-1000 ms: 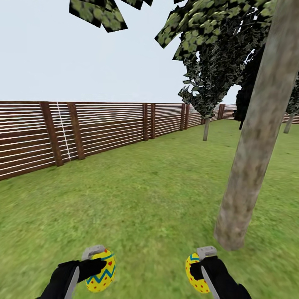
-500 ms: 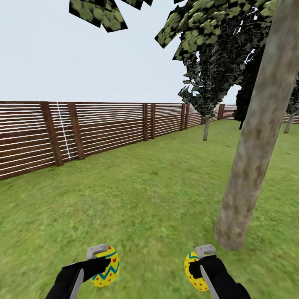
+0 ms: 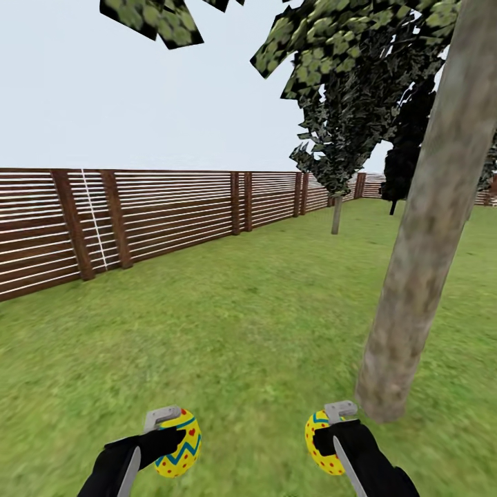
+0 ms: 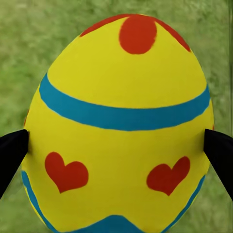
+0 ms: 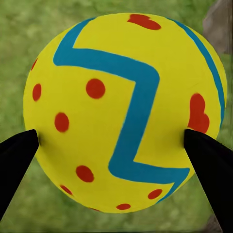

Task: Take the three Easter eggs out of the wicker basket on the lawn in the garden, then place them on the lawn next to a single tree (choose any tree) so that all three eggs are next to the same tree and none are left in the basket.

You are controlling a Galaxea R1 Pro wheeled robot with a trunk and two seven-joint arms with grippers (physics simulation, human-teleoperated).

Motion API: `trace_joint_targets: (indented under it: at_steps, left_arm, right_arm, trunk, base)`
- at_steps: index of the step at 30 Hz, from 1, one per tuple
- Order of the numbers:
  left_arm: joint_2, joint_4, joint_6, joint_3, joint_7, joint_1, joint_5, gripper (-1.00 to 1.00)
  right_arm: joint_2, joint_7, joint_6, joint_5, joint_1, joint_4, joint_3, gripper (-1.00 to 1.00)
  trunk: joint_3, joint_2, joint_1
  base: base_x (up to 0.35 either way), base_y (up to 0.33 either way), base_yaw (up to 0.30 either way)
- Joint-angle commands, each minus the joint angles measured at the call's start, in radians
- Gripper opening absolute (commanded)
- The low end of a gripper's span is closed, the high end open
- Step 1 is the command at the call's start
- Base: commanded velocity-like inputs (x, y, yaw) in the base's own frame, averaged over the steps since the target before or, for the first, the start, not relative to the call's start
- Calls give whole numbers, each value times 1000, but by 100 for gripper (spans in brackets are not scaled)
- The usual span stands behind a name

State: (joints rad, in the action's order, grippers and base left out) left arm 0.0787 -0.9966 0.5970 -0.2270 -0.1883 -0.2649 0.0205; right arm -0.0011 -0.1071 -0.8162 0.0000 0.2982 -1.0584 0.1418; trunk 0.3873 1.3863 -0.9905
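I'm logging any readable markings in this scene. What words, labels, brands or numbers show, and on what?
None can be read.
The egg in the left gripper carries only painted hearts and bands.
The egg in the right gripper carries only dots and a zigzag.
The fence is unmarked.

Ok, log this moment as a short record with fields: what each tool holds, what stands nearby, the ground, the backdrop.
left tool: shut on a yellow egg with red hearts, held above the grass
right tool: shut on a yellow egg with red dots
nearest tree: pale grey-brown trunk, ahead and to the right of the right tool
ground: lawn, mottled green
backdrop: brown slat fence, a smaller tree further off
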Motion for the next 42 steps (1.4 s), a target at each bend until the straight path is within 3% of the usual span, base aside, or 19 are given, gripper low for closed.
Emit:
trace_joint_targets:
  at_steps: [1, 6, 13, 19, 30, 42]
  left_arm:
    - [1, -3, 5, -5, -7, -1, 2, -100]
    - [-1, -5, 3, -8, -7, -1, 2, -100]
    - [-25, -3, 6, -20, -7, -1, 2, -100]
    - [-56, -2, 7, -20, -7, -1, -39, -100]
    - [-56, 1, 1, -20, -8, -1, -43, -100]
    - [-50, 2, 3, -13, -7, -1, -38, -100]
  right_arm:
    - [0, -5, -5, -1, 1, -1, 1, -100]
    - [0, -5, -6, -2, 1, -3, 0, -100]
    - [0, -5, -6, 0, 1, -2, 1, -100]
    - [0, -5, -5, -3, 1, -3, -2, -100]
    - [-1, -1, -1, -4, 1, -4, 1, -100]
    - [0, 3, 2, 9, 1, 3, 15, -100]
  trunk:
    - [1, 1, 0]
    - [0, 1, 0]
    - [-4, 1, 0]
    - [-8, 1, 0]
    - [-16, 1, 0]
    - [-18, 1, 0]
  base:
    - [4, 6, -294]
    - [1, 1, -299]
    - [0, 246, -300]
    - [0, 326, -296]
    - [63, 318, -199]
    - [5, 59, -61]
